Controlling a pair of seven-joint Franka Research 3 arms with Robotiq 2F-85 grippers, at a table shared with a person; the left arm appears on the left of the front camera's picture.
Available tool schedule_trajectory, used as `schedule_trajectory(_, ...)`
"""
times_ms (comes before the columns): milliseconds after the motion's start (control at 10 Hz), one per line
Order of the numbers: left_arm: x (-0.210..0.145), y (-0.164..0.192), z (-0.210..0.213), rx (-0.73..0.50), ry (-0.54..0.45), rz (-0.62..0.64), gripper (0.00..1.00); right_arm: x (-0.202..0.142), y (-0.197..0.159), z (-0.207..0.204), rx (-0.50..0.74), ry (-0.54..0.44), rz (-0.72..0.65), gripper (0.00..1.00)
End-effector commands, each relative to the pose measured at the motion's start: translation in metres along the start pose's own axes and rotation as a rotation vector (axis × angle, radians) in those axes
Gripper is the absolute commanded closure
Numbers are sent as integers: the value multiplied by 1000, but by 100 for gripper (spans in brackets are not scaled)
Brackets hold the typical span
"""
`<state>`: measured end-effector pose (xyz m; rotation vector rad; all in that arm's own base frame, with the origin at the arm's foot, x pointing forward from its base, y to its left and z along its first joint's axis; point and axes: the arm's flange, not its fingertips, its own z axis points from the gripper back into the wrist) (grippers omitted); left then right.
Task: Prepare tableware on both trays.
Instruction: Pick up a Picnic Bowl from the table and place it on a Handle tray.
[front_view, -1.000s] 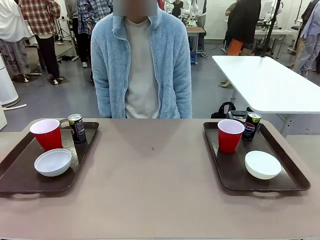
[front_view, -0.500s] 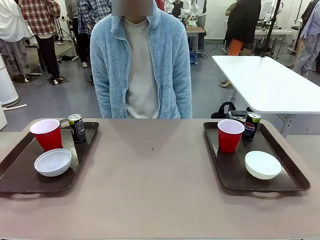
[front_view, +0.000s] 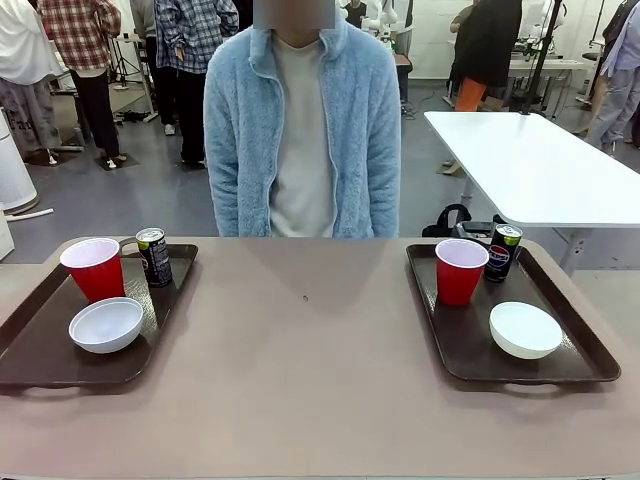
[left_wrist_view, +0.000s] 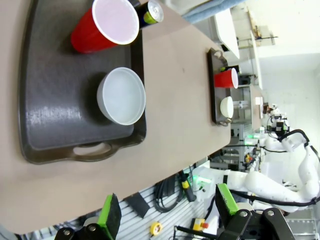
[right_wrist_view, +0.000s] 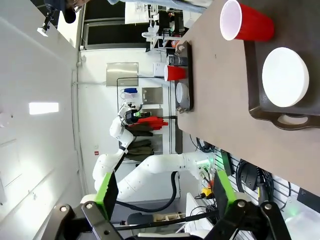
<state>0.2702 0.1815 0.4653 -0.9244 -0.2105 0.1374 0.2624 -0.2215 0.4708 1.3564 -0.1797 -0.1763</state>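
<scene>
Two dark brown trays lie on the table. The left tray (front_view: 40, 350) holds a red cup (front_view: 95, 268), a dark can (front_view: 154, 256) and a white bowl (front_view: 105, 324). On the right tray (front_view: 570, 360) stand a red cup (front_view: 460, 270), a can (front_view: 502, 252) and a bowl (front_view: 525, 329). My left gripper (left_wrist_view: 167, 210) is open and hangs off the table's near edge, well short of its tray (left_wrist_view: 50, 115), bowl (left_wrist_view: 121, 96) and cup (left_wrist_view: 105, 25). My right gripper (right_wrist_view: 165, 189) is open too, apart from its tray (right_wrist_view: 280, 120), bowl (right_wrist_view: 285, 76) and cup (right_wrist_view: 247, 22).
A person in a light blue fleece (front_view: 300, 130) stands at the far edge of the table, hands out of sight. The tan tabletop (front_view: 300, 350) lies bare between the trays. A white table (front_view: 540, 160) stands behind at the right.
The person has shifted a little to the right. Cups, cans, bowls and trays have not moved.
</scene>
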Motion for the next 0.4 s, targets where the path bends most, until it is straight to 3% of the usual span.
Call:
schedule_trajectory(0, -1, 0, 1, -27, -9, -10, 0, -3, 0, -4, 25, -14, 15, 0)
schedule_trajectory(300, -1, 0, 1, -27, -9, -10, 0, -3, 0, -4, 25, -14, 15, 0)
